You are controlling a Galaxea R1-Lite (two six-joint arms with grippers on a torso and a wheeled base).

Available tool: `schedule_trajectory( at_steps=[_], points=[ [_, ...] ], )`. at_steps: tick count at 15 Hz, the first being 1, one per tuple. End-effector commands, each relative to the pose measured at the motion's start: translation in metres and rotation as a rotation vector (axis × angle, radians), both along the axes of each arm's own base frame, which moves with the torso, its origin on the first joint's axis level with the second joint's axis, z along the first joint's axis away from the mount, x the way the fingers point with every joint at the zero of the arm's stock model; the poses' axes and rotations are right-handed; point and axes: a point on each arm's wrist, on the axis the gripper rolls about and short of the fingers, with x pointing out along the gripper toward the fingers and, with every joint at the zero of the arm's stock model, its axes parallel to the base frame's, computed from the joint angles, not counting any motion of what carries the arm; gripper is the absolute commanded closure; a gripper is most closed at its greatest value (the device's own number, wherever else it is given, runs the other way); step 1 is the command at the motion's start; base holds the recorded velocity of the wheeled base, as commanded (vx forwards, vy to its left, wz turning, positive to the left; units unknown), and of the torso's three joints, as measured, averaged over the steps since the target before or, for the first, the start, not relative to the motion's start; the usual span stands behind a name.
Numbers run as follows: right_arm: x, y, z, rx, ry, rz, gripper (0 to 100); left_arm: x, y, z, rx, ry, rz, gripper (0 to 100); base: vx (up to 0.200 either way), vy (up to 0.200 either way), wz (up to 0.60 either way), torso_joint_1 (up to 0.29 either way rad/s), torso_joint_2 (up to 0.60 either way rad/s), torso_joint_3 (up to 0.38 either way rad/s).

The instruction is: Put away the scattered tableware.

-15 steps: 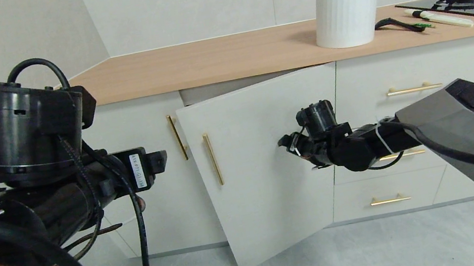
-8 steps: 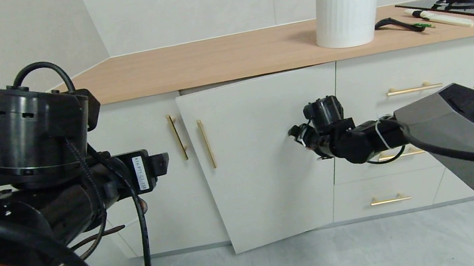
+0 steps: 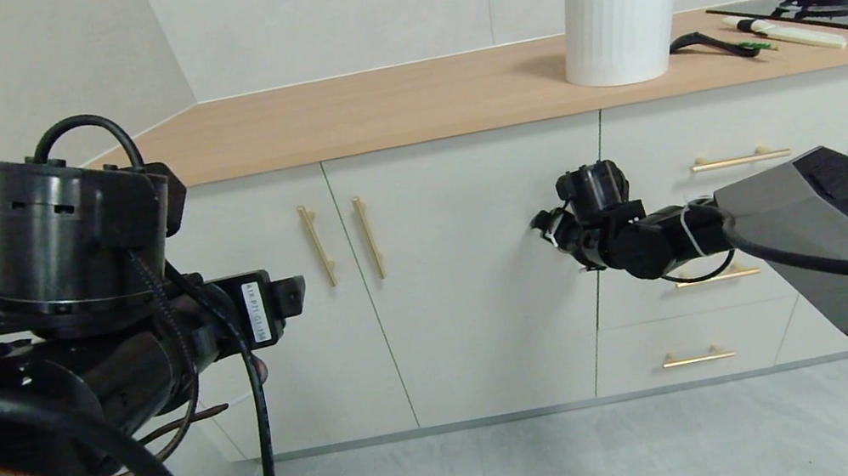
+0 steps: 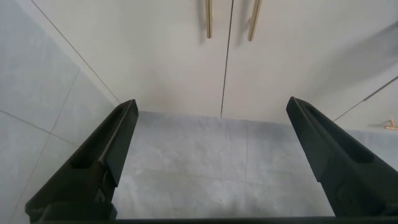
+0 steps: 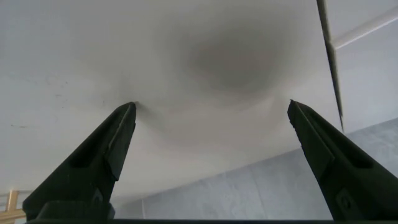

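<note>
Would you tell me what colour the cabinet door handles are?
Brass gold; the cabinet door handles show best in the head view.

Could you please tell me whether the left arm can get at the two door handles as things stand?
Probably yes: the left gripper is open and faces the closed doors, the handles lie just ahead of it, and nothing stands between.

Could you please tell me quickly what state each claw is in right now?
Left claw: open, holding nothing.
Right claw: open, holding nothing, up against the cabinet door.
</note>
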Motion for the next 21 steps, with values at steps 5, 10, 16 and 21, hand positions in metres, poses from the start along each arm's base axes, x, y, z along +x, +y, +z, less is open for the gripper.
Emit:
schedule_trajectory(
  at_steps=[5, 10, 16, 21],
  points=[
    [-0.018, -0.007, 0.027, -0.008, 0.01, -0.006, 0, 0.0, 0.0, 0.0, 0.0, 0.001, -0.001, 0, 0.0, 0.0, 0.0, 0.0, 0.0, 0.0],
    [-0.118, -0.03, 0.124, -0.025, -0.071, 0.042, 0, -0.013, 0.009, -0.002, -0.002, 0.0, 0.001, 0, 0.0, 0.0, 0.0, 0.0, 0.0, 0.0],
    [-0.303, -0.157, 0.173, -0.295, -0.217, -0.115, 0, -0.097, 0.073, -0.013, -0.048, -0.068, 0.035, 0, 0.0, 0.0, 0.0, 0.0, 0.0, 0.0],
    [-0.454, -0.192, 0.155, -0.497, -0.464, -0.142, 0, -0.185, 0.134, -0.037, 0.037, -0.195, 0.159, 0, 0.0, 0.0, 0.0, 0.0, 0.0, 0.0]
  ],
)
